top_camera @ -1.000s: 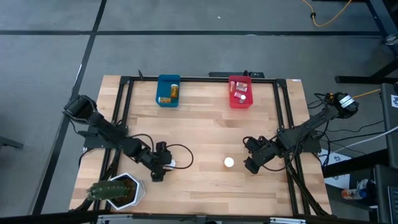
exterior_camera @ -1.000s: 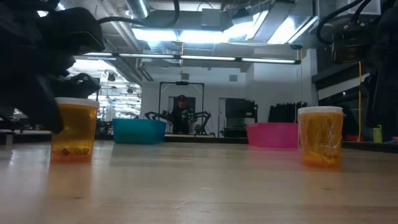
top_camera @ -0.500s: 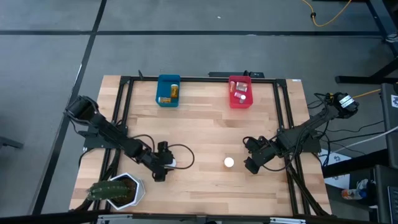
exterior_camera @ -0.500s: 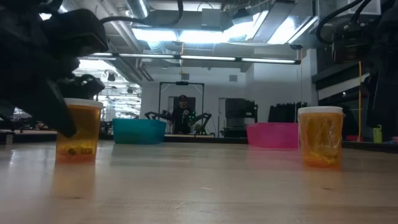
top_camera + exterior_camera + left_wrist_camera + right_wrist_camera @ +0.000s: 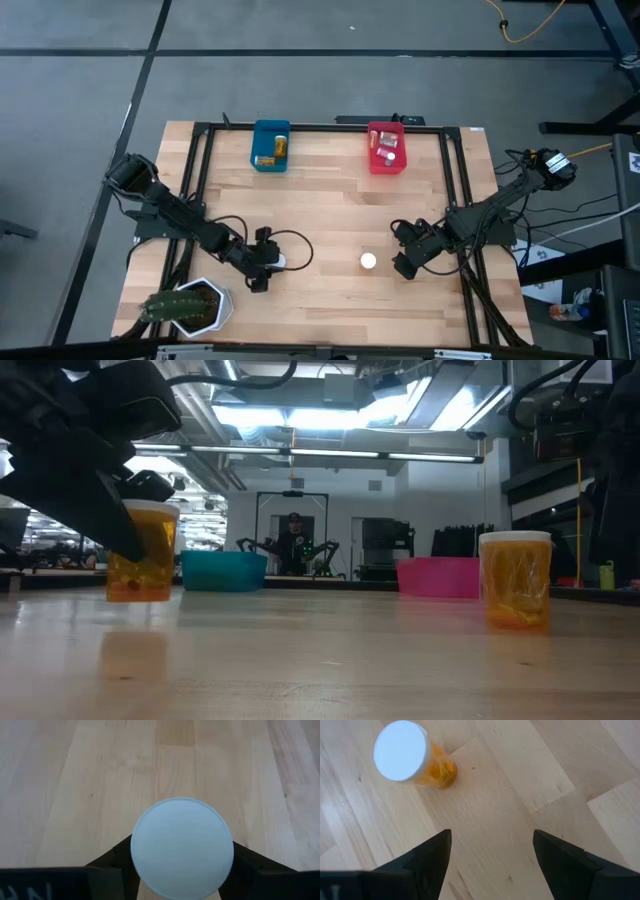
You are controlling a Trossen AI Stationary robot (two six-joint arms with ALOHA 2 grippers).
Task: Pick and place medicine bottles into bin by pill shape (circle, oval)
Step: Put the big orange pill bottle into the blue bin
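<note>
Transport step: left tool [image 5: 268, 264] grips an amber bottle [image 5: 141, 550], raised off the surface [image 5: 330, 215]. Next, read pill shape, select bin. Right tool [image 5: 490, 851] waits open.

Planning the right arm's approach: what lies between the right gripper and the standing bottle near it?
Only bare wood, seen in the high view, lies between the right gripper and the bottle.

The high view looks straight down on the whole bench [image 5: 330, 210]. The low view looks level across it from bench height. Both wrist views look closely down onto its boards.
</note>
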